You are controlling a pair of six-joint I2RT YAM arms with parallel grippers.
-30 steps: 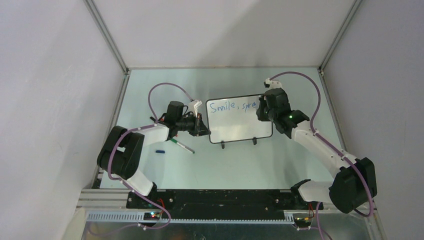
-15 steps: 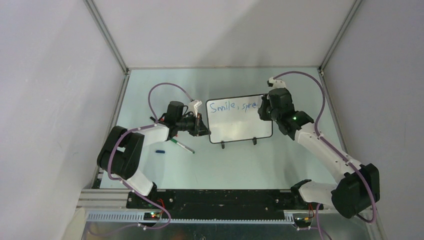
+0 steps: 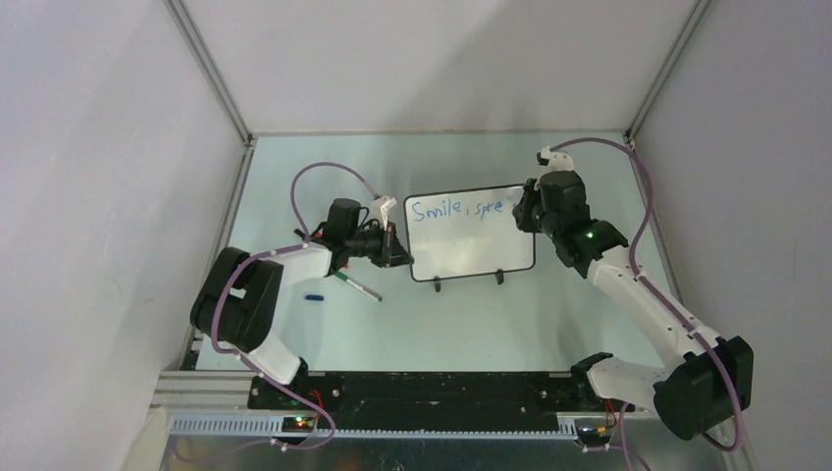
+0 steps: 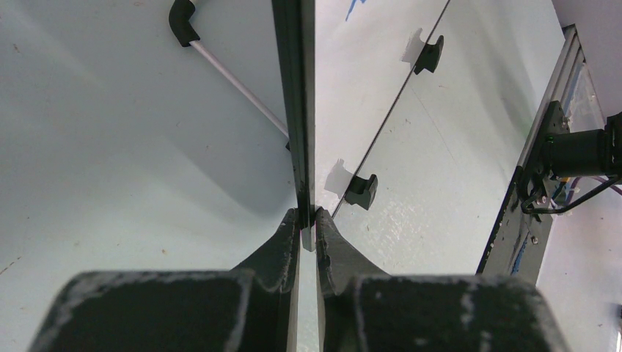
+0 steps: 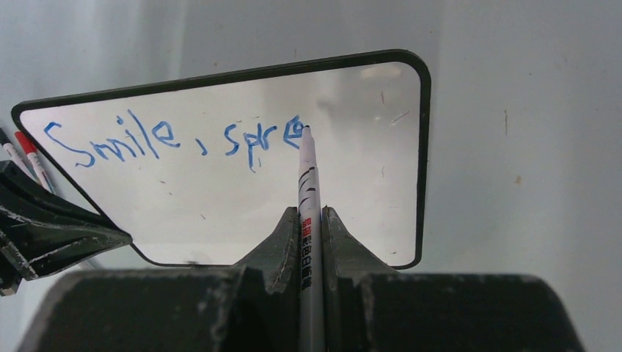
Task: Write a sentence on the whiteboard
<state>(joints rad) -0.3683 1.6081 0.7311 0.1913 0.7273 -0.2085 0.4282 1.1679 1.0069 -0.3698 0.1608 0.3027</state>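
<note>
**"Spre" written, board held by a thin pinch**

The sentence reads "Smile, spre" along the top of the whiteboard, which stands mid-table. The marker tip sits at the last "e", clamped in the right gripper at the board's 3 o'clock. The left gripper pinches the 9 o'clock edge. Hard pen pressure could twist or tip the board, skewing the letters. Since a second ago the right arm has shifted toward 3 o'clock; the text is unchanged.

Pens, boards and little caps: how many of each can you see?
Whiteboard: 1
Pens: 4, marker in the right gripper, three pens on the table
Small blue cap: 1
Total: 6
</note>
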